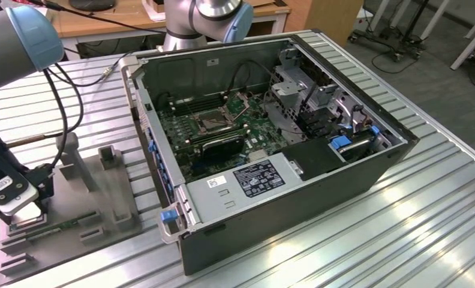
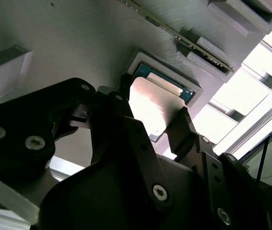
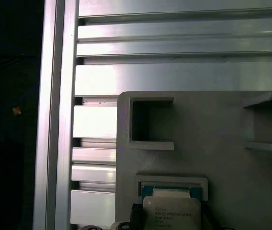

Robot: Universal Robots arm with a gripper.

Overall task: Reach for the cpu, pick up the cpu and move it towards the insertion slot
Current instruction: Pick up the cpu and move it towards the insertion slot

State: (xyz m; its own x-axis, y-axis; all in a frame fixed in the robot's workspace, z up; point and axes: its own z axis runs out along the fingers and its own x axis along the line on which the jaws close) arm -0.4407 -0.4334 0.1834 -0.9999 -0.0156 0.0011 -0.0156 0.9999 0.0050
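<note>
My hand (image 1: 21,217) hung low over the grey fixture (image 1: 101,198) on the tabletop (image 1: 366,240), directly above the cpu (image 2: 157,108), which lay flat in its square recess. My hand had clenched on it. In the exterior view the insertion slot (image 1: 211,123) sat inside the open computer case (image 1: 301,198), at two o'clock from my hand, well apart.

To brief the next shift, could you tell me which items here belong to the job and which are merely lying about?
Job: cpu in the grey fixture; gripper over it; insertion slot in the computer case.
Lying about: green circuit-board strip; neighbouring fixture recess.
</note>
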